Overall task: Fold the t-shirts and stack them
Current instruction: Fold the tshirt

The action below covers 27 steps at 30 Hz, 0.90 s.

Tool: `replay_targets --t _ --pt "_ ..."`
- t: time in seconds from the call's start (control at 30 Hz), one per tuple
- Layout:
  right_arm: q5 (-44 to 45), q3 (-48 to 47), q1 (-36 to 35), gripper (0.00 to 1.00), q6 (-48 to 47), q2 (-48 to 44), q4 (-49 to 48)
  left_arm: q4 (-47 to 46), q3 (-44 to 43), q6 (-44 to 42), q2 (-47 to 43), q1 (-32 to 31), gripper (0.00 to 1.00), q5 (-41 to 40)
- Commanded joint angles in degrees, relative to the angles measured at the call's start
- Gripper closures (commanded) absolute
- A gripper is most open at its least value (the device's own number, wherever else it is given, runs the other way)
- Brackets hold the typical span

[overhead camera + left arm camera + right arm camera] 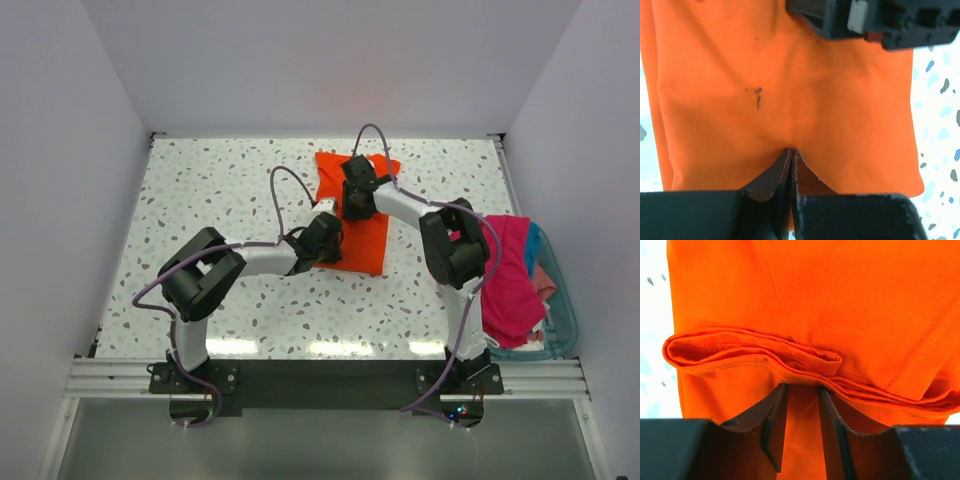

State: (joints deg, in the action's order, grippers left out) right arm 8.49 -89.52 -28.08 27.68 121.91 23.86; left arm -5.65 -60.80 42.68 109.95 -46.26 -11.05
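Upper middle of the overhead view, the orange shirt (pixel 365 240) lies on the tabletop (pixel 220 190) as a long folded strip, wider and rumpled at its top end. More than three cloths show in all: this one, a magenta shirt (pixel 510 280) draped over the rim of the one teal plastic bin (pixel 570 325) at the right edge, and pale pink, blue and whitish cloths bunched inside it. The orange cloth is a soft, fine knit with stitched hems, rolled in layers in the right wrist view, with a few small dark specks in the left wrist view. The left claw (pixel 791 152) is all but closed, its tips pinching a crease of the orange shirt. The right claw (pixel 802 390) stands at a narrow gap with orange cloth between its fingers, just under the folded hem. Two arms (pixel 205 275) reach in from the bottom. The tabletop is white with grey speckles, like terrazzo. Plain pale walls (pixel 60 150) enclose it on three sides.
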Motion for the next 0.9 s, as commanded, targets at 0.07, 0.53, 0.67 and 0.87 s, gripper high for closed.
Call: replay_targets --t 0.07,0.53,0.67,0.87 --pt "1.62 -3.56 -3.73 0.64 -3.34 4.21 2.86 2.84 6.12 6.62 -3.77 -2.95 0.94 -6.08" --pt "-2.07 4.34 -13.23 0.63 3.16 -1.39 -1.52 3.28 27.39 14.71 -25.83 -4.98 0.93 -7.41" --pt "-2.25 5.67 -12.97 0.54 3.35 -3.69 -1.54 4.59 30.55 14.98 -30.75 -4.98 0.92 -7.58" --pt "-3.04 2.68 -10.78 0.50 0.97 -4.92 0.84 5.56 32.23 15.42 -33.22 -4.98 0.92 -8.20"
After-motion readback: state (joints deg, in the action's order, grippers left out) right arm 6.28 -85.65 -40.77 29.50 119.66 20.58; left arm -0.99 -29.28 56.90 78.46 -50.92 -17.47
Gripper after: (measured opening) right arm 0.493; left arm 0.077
